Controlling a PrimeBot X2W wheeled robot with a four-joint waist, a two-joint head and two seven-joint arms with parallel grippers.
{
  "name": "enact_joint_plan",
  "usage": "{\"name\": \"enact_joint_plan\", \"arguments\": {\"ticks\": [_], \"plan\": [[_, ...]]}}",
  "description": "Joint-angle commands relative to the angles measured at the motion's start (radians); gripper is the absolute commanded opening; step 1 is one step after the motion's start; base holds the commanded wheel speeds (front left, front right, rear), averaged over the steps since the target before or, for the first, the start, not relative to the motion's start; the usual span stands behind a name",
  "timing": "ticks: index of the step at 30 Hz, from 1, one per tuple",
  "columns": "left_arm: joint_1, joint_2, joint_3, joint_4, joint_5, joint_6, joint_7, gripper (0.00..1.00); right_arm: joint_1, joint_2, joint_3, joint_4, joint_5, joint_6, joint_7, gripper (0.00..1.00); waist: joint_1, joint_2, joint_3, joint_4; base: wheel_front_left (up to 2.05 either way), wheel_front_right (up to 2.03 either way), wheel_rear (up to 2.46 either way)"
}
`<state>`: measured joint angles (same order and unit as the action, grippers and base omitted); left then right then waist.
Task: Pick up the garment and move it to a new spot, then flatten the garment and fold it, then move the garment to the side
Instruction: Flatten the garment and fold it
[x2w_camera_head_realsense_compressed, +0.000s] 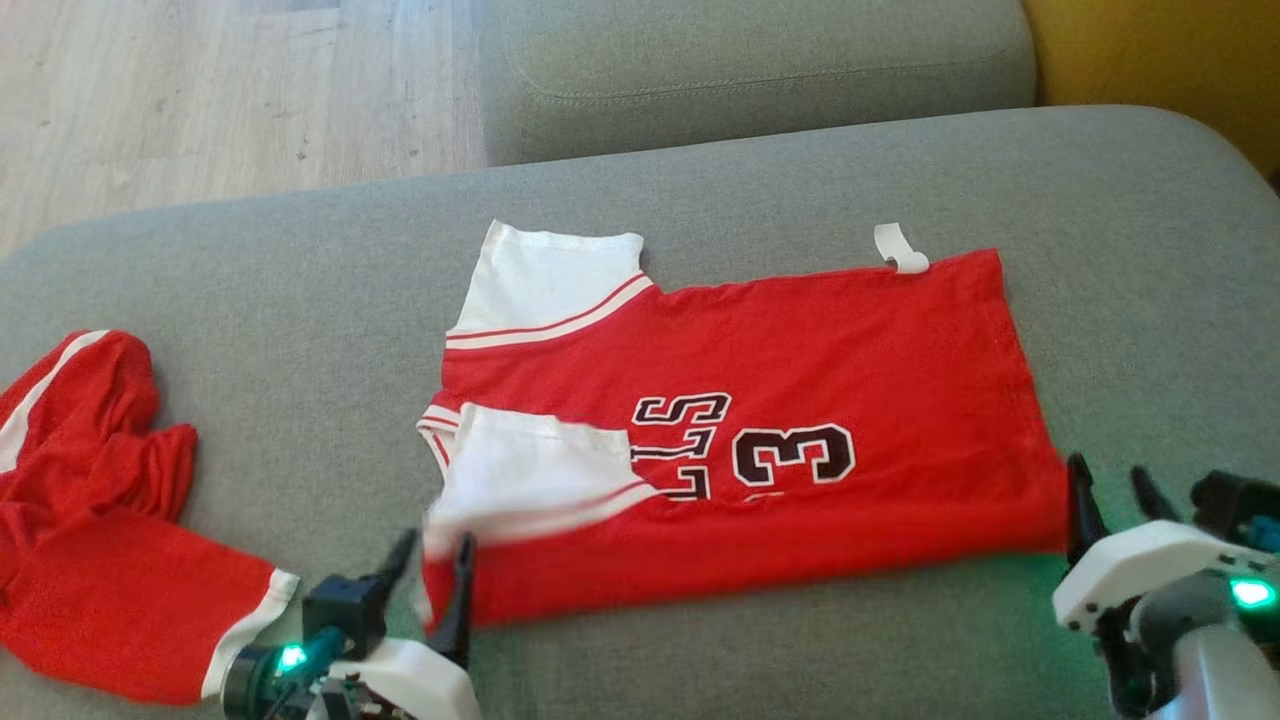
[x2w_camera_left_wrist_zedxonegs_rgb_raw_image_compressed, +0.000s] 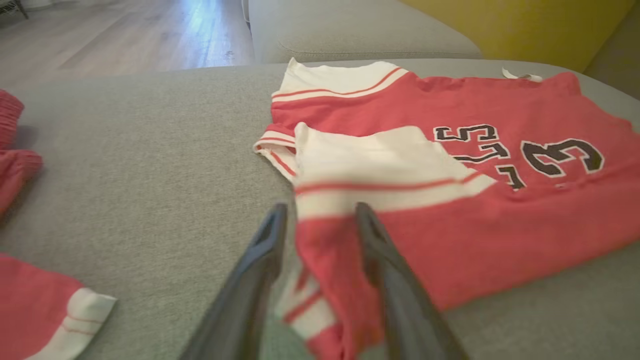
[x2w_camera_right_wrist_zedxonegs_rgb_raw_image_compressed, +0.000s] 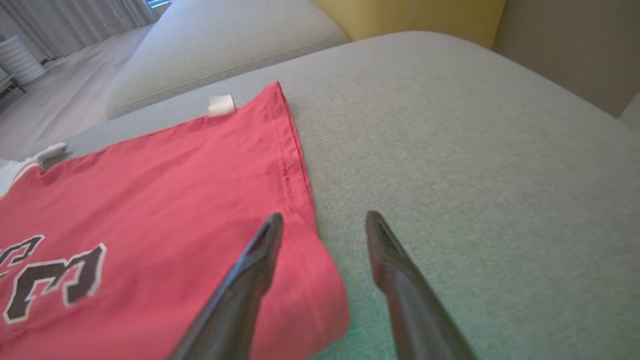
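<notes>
The left jaws stand apart astride the lower-left corner of the folded jersey (x2w_camera_head_realsense_compressed: 850, 380); the right jaws gape at its lower-right corner, empty. The jersey lies mid-frame on the sofa cushion (x2w_camera_head_realsense_compressed: 250, 280). Cloth snagging a left finger could drag the fold open.

Legible txt: red jersey (x2w_camera_head_realsense_compressed: 830, 340) only, 1 digit + partial lettering.
Big digit "3" (x2w_camera_head_realsense_compressed: 793, 453), black w/ white outline, mid-chest, clear in head and left wrist views; in right wrist view it is clear and whole, just inside the left frame edge. Left of it, block lettering (x2w_camera_head_realsense_compressed: 680, 440) in the same black/white style: "S" readable, plus 2 "L"-like chars, rest covered by folded white sleeve (x2w_camera_head_realsense_compressed: 530, 470), so no full word. Sliver of another char just below the "3" at the fold edge, unreadable. White tag (x2w_camera_head_realsense_compressed: 900, 250) at the jersey's far edge: no print legible. Nothing readable elsewhere.
</notes>
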<state>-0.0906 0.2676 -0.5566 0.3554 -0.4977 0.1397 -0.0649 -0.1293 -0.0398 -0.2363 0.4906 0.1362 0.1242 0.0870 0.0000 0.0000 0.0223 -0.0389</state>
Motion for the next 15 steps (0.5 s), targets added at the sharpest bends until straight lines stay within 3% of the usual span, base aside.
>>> {"name": "enact_joint_plan", "arguments": {"ticks": [1,10,15], "plan": [[-0.034,0.022,0.041,-0.023,-0.001,0.014,-0.016,1.0,-0.022,-0.01,0.018,-0.052,0.007,0.007,-0.01,1.0,0.0,0.0,0.003,0.0,0.0,0.0,0.0],[-0.088,0.043,0.088,-0.06,0.02,0.047,-0.114,1.0,-0.049,-0.01,0.009,-0.157,0.001,0.007,-0.084,1.0,0.0,0.0,0.034,-0.007,0.0,0.0,0.0],[-0.177,0.087,0.095,-0.11,0.045,0.015,-0.121,1.0,-0.095,-0.01,0.019,-0.205,0.003,0.007,-0.113,1.0,0.0,0.0,0.074,-0.013,0.0,0.0,0.0]]}}
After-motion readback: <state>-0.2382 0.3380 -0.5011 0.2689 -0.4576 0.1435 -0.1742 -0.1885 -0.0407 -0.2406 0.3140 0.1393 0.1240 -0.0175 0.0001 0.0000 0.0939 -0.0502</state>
